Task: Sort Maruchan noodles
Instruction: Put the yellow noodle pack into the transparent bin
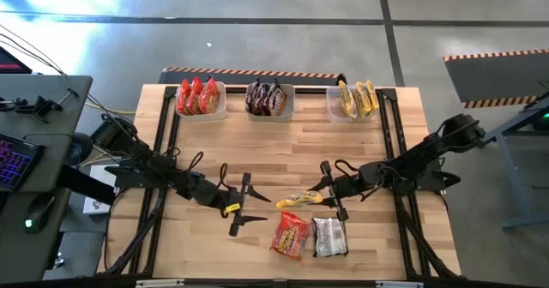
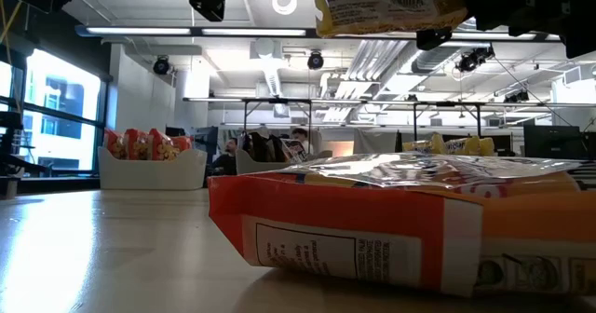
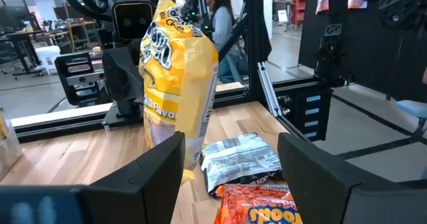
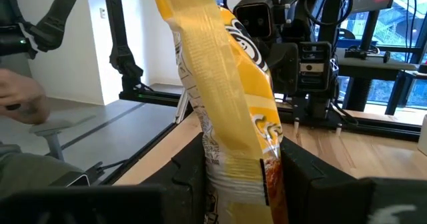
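**Yellow packet held aloft by your right arm**

Yellow plastic is what your right gripper [image 1: 328, 194] has its fingers clamped on: a yellow noodle packet [image 1: 300, 200] lifted off the tabletop [image 1: 257, 142], its long axis running across the table from the right gripper toward the left one. Your left gripper [image 1: 241, 207] sits just beside the packet's free end, fingers spread apart and empty. Below them, near the front edge, a red-orange packet [image 1: 291, 235] and a silver packet [image 1: 329, 237] lie flat, side by side and touching. Along the far edge you have three bins: red packets [image 1: 198, 96] left, dark ones [image 1: 267, 99] centre, yellow ones [image 1: 357, 99] right.
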`<action>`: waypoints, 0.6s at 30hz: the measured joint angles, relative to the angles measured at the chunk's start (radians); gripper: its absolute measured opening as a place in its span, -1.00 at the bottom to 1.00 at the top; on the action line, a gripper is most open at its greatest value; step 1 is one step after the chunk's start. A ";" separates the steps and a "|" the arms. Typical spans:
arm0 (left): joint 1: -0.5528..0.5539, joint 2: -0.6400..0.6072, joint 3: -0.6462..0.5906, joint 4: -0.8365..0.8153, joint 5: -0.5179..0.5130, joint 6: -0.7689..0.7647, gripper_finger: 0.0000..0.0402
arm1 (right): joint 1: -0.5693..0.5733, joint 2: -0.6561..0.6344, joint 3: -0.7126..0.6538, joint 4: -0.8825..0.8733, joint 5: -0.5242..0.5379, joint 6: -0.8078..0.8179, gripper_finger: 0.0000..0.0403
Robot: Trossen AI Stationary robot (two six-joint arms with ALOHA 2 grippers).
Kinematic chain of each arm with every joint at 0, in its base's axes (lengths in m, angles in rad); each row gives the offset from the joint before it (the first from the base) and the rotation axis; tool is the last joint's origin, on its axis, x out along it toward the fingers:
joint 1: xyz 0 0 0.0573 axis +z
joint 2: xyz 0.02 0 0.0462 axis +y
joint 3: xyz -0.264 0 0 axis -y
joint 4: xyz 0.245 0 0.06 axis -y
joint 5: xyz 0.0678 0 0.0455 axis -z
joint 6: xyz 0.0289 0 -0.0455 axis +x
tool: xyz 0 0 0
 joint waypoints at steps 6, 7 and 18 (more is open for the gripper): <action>0.000 0.000 0.000 0.037 -0.007 -0.007 0.16 | 0.000 0.000 0.000 0.000 0.000 0.000 -0.49; 0.000 0.000 0.000 0.046 -0.013 -0.007 0.16 | 0.000 0.000 0.000 0.000 0.000 0.000 -0.49; 0.010 0.104 0.099 0.072 -0.022 0.030 0.16 | 0.000 0.000 0.000 0.010 -0.002 -0.003 -0.49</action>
